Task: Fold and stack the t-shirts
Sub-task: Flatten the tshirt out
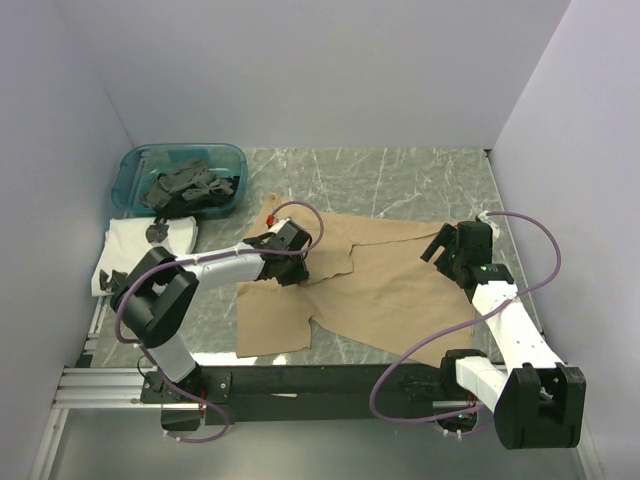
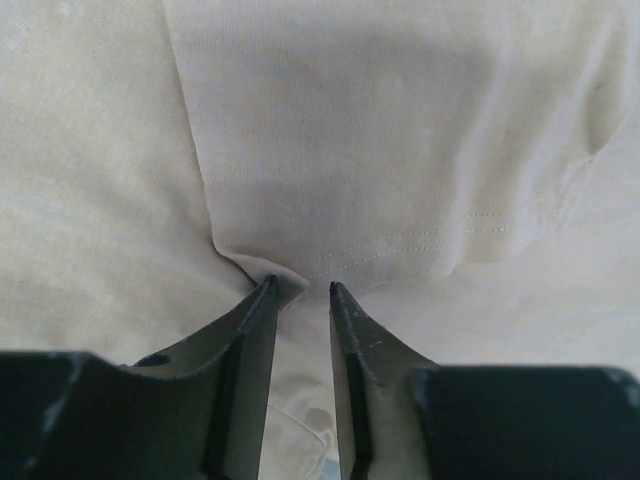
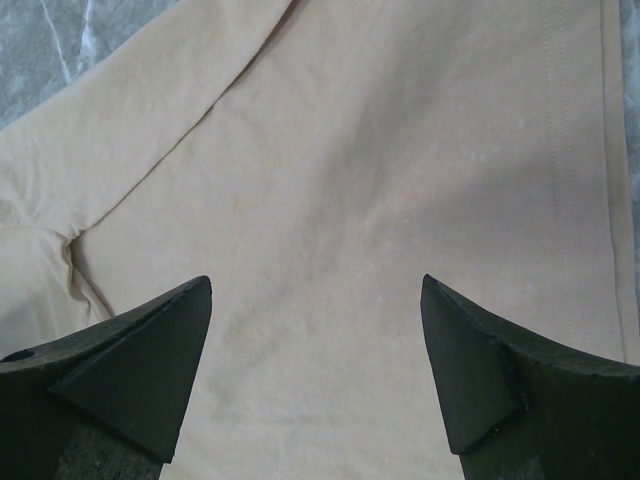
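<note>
One tan t-shirt (image 1: 390, 290) is spread flat, and a fold is judged to be in hand. Over its right side the right gripper (image 3: 315, 300) is held empty with fingers spread wide. At its left side a pucker of cloth is yet to be pinched by the narrowed left gripper (image 2: 300, 292), to be lifted across next. Beyond its left edge, white folded cloth (image 1: 130, 240) and a bin (image 1: 130, 160) of dark garments are seen.
</note>
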